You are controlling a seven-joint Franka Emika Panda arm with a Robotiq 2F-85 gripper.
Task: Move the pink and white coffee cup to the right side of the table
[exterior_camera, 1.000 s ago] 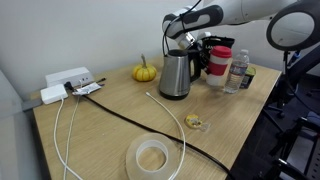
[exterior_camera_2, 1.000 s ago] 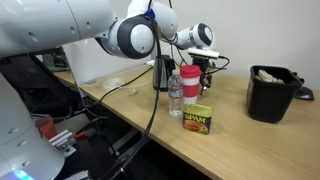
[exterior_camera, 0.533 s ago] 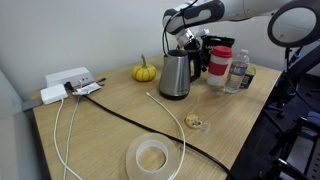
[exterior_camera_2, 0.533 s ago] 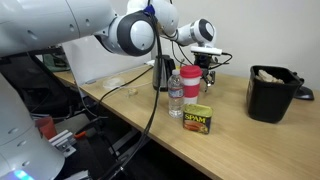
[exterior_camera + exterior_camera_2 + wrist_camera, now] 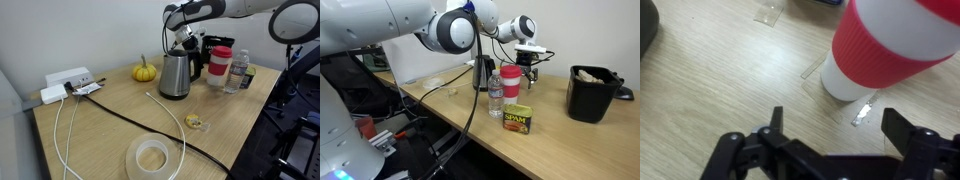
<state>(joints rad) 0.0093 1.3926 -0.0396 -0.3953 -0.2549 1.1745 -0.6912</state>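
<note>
The pink and white coffee cup (image 5: 220, 66) stands upright at the far end of the table (image 5: 110, 125), between the steel kettle (image 5: 175, 76) and a clear water bottle (image 5: 238, 72). It also shows in an exterior view (image 5: 509, 84) and fills the upper right of the wrist view (image 5: 895, 50). My gripper (image 5: 197, 57) hangs just beside the cup in both exterior views (image 5: 529, 71). In the wrist view its jaws (image 5: 837, 128) are open and empty, and the cup's base lies just ahead of them, not between them.
A yellow pumpkin (image 5: 145, 72), a white power strip (image 5: 67, 82) with cables, a tape roll (image 5: 152, 157) and a small wrapper (image 5: 194, 122) lie on the table. A Spam can (image 5: 517, 121) and a black bin (image 5: 590, 92) stand near the bottle (image 5: 496, 97).
My gripper has risen slightly beside the cup. The cup and the other objects have not moved.
</note>
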